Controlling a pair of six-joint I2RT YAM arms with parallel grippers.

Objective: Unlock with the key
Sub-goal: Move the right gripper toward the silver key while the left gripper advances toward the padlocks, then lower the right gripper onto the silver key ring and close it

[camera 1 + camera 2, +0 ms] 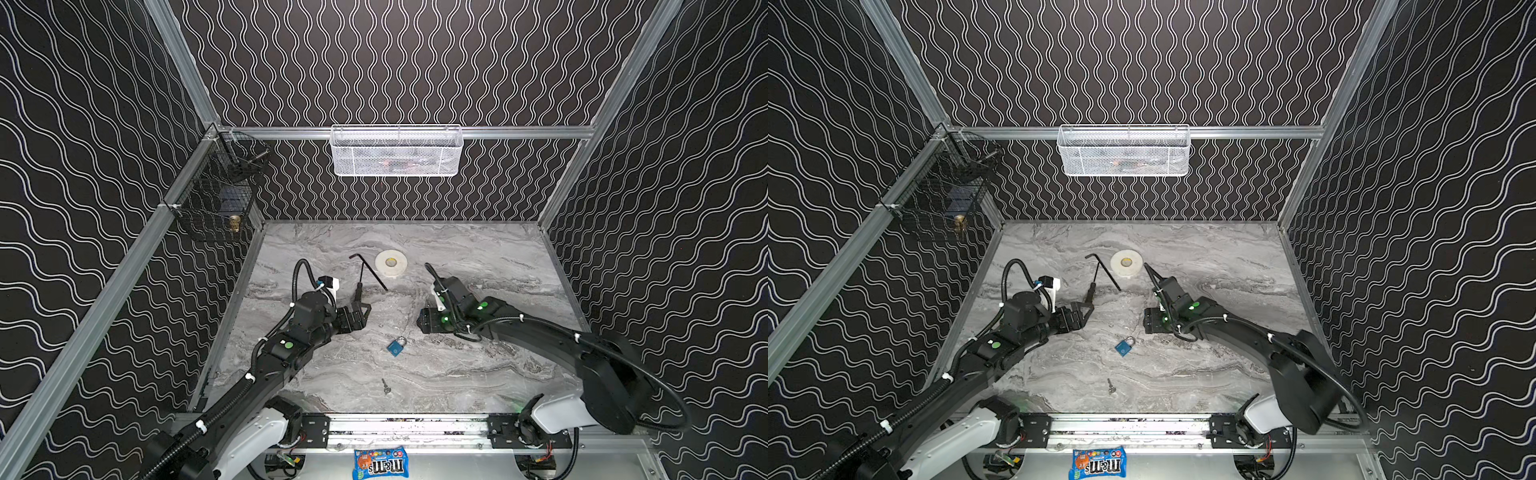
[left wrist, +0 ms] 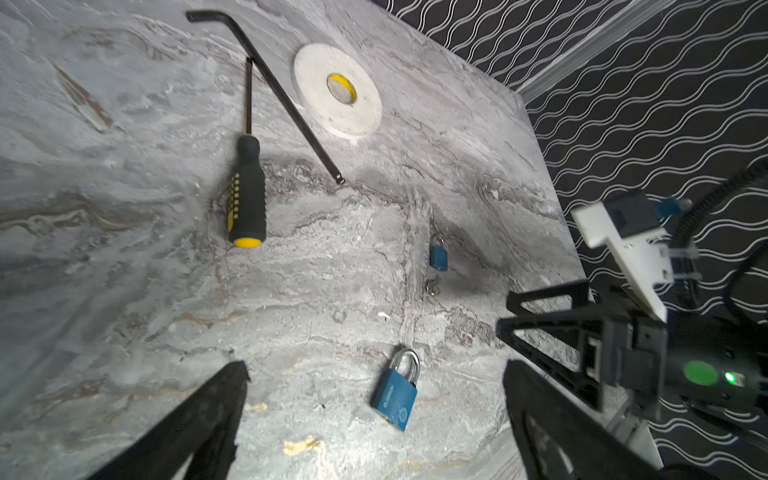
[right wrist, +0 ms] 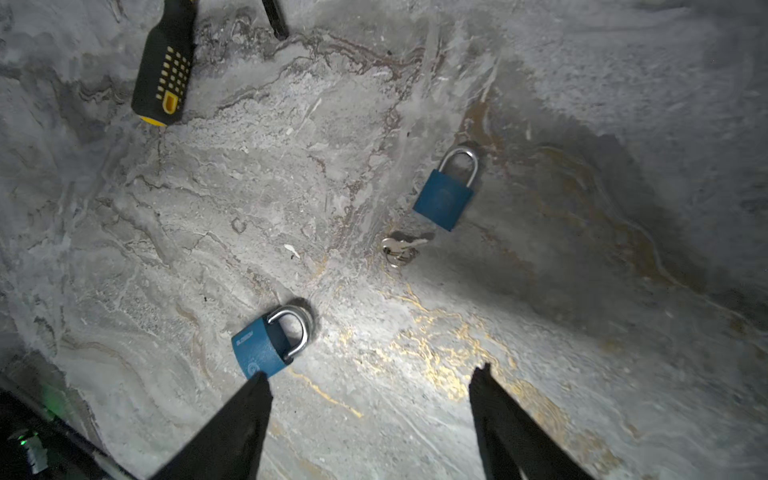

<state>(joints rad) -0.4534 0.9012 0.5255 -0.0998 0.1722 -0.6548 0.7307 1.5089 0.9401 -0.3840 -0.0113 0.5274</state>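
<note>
A blue padlock (image 1: 396, 347) (image 1: 1124, 347) lies flat mid-table, with a small key (image 1: 386, 386) (image 1: 1110, 386) on the marble in front of it. The wrist views show this padlock (image 2: 395, 395) (image 3: 259, 349) and a second blue padlock (image 2: 438, 255) (image 3: 442, 199) with a ringed key (image 3: 401, 246) beside it. That pair is hidden under the right arm in both top views. My left gripper (image 2: 376, 368) (image 1: 363, 309) hovers open left of the near padlock. My right gripper (image 3: 372, 374) (image 1: 420, 323) is open and empty, one fingertip (image 3: 259, 380) close to the near padlock.
A black-and-yellow screwdriver (image 1: 359, 291) (image 2: 247, 195), a black hex key (image 1: 370, 270) and a white tape roll (image 1: 390, 264) lie behind the grippers. A white mesh basket (image 1: 397, 151) hangs on the back wall and a black wire basket (image 1: 216, 199) on the left. A candy bag (image 1: 380, 463) lies before the front rail.
</note>
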